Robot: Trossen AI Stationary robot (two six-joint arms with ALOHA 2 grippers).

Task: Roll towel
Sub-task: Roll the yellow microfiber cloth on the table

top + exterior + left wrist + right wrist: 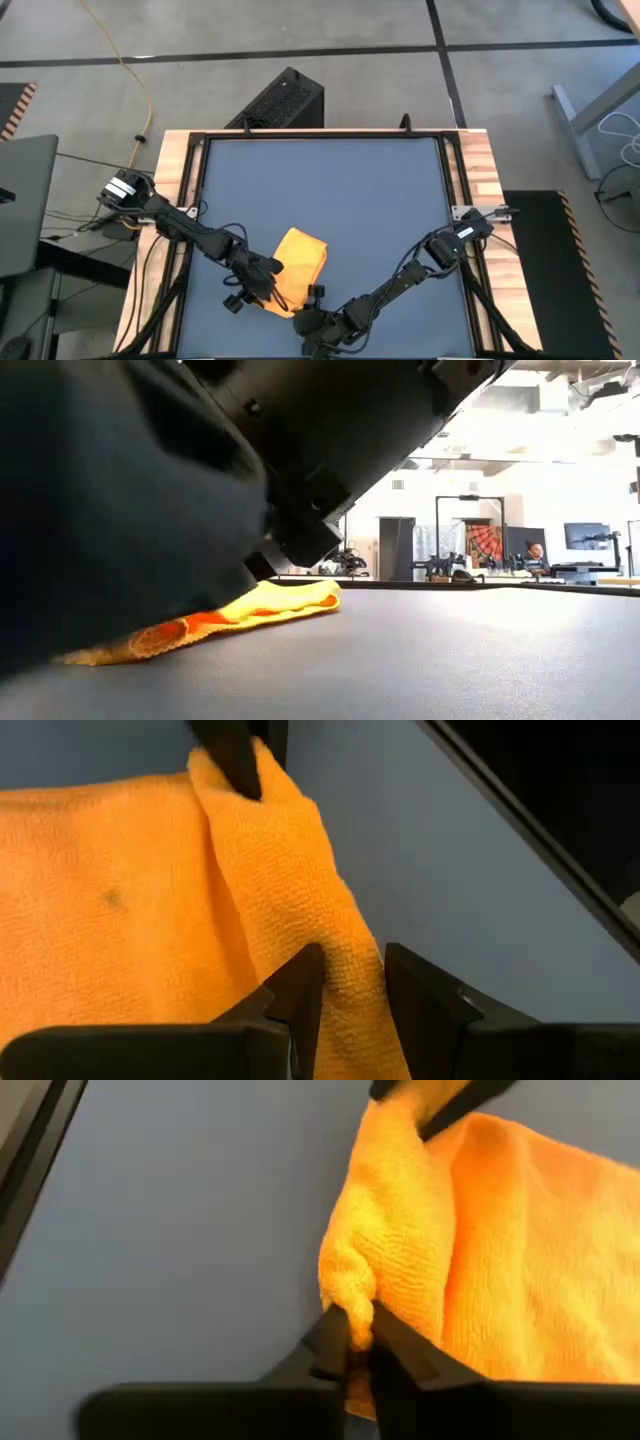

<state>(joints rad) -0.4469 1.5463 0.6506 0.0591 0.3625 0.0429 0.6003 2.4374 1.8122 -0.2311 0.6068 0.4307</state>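
The yellow-orange towel (302, 254) lies on the blue-grey tabletop near its front edge. The towel's near edge is turned up into a raised fold. My left gripper (268, 282) is at the towel's near left side, part open around that fold (352, 975). My right gripper (306, 318) is at the towel's near end, shut on the fold's other end (358, 1338). In the low view the towel (265, 607) lies flat on the table behind a dark arm that fills the left half of that view. My left gripper has the raised fold along the towel's edge (350, 955) between its two parted fingers, several layers thick. The fingers lie across the fold. The fold runs on to the right gripper's fingers (232, 755); the rest of the towel lies on the table. My right gripper pinches the bunched end of the same fold (348, 1285) between its two fingers, which stand close together. The fold rises from the fingers and runs away toward the left gripper's fingers (450, 1105). The towel's wide part (540, 1250) lies spread on the table beside it.
A wooden rim (480, 170) frames the tabletop. A black box (285, 100) stands on the floor beyond the far edge. The tabletop's far half and right side (380, 190) are bare. In the low view a person (535, 552) sits far back in the room.
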